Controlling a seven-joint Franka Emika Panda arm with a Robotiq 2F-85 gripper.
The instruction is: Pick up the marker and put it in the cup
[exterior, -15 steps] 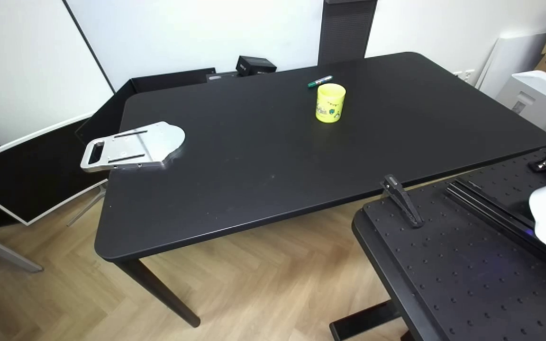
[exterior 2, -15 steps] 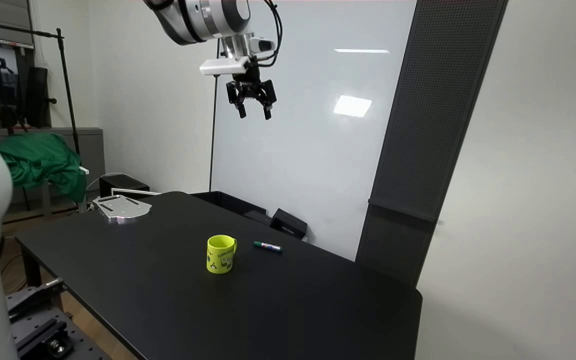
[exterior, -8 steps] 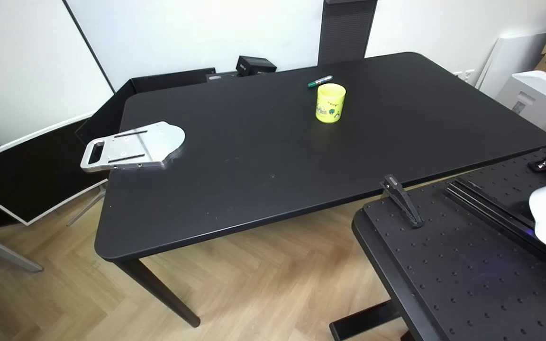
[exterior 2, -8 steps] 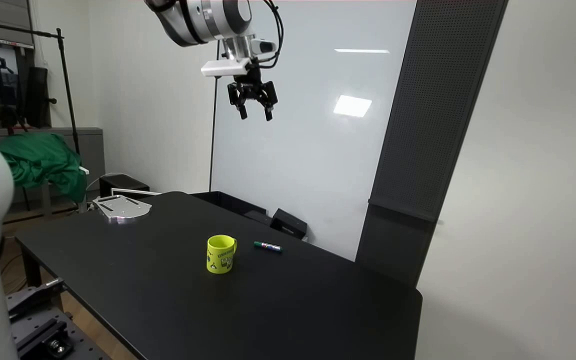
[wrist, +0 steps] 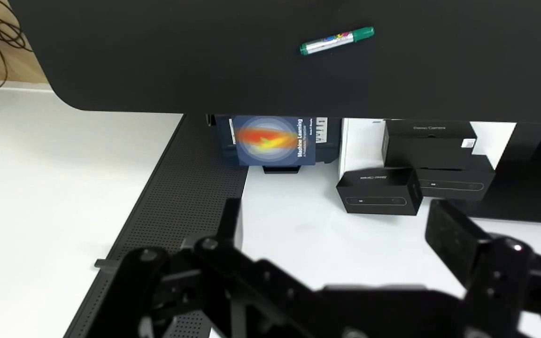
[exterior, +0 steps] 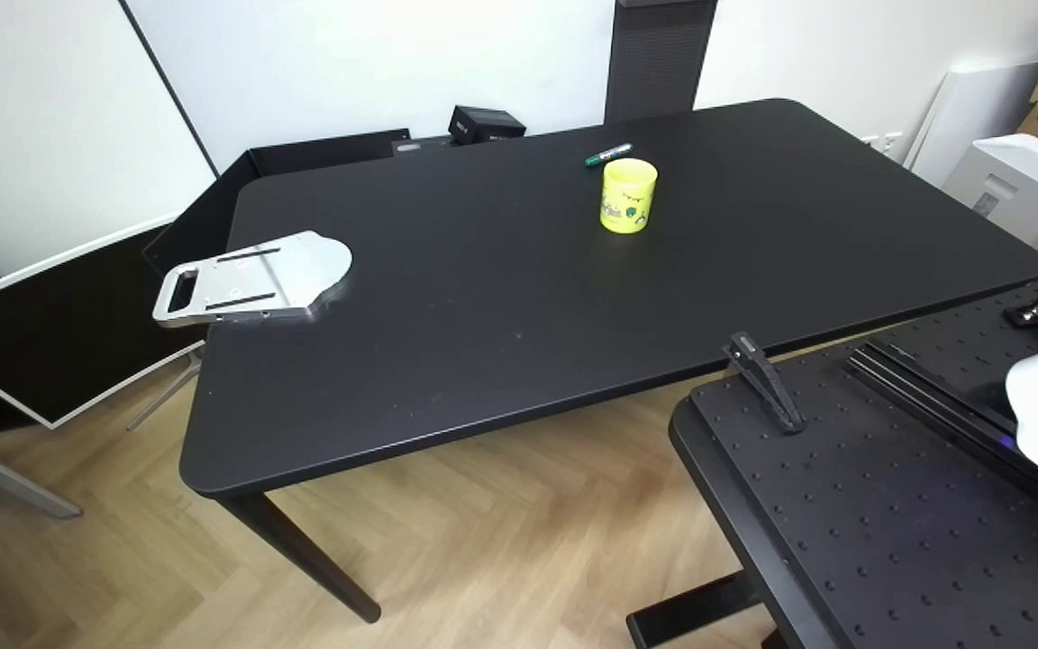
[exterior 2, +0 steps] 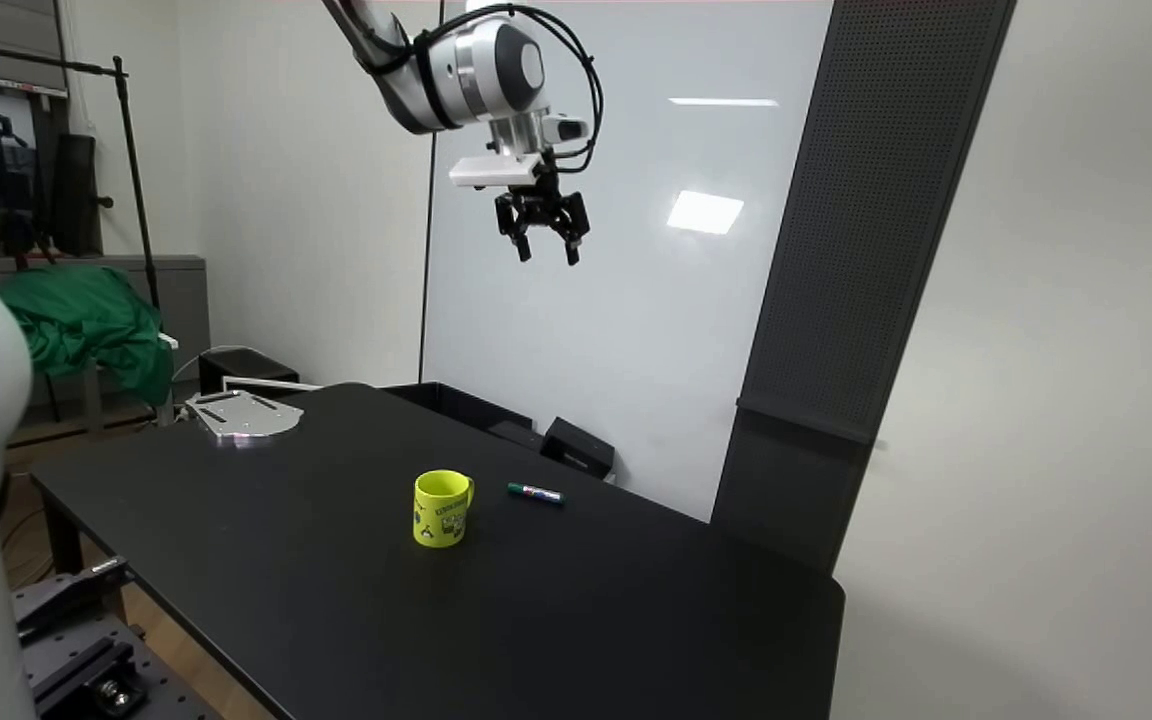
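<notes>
The marker, a slim pen with a white printed barrel and green ends, lies on the black table behind the yellow cup. It shows in both exterior views (exterior: 609, 155) (exterior 2: 536, 493) and at the top of the wrist view (wrist: 336, 41). The yellow cup stands upright in both exterior views (exterior: 629, 200) (exterior 2: 440, 512) and is out of the wrist view. Its handle shows in an exterior view. My gripper (exterior 2: 548, 256) is high above the table, well apart from both. Its fingers are spread with nothing between them, also in the wrist view (wrist: 334, 218).
A flat white-and-grey handled plate (exterior: 258, 278) overhangs an edge of the black table (exterior: 483, 361). Black boxes (wrist: 378, 192) and a book (wrist: 273, 141) are beyond the table's far edge by the whiteboard. A perforated robot bench (exterior: 897, 505) adjoins the table's near side.
In an exterior view, my gripper has moved right and slightly down, mostly in the last half second. The marker and the cup have not moved. The gripper stays open.
</notes>
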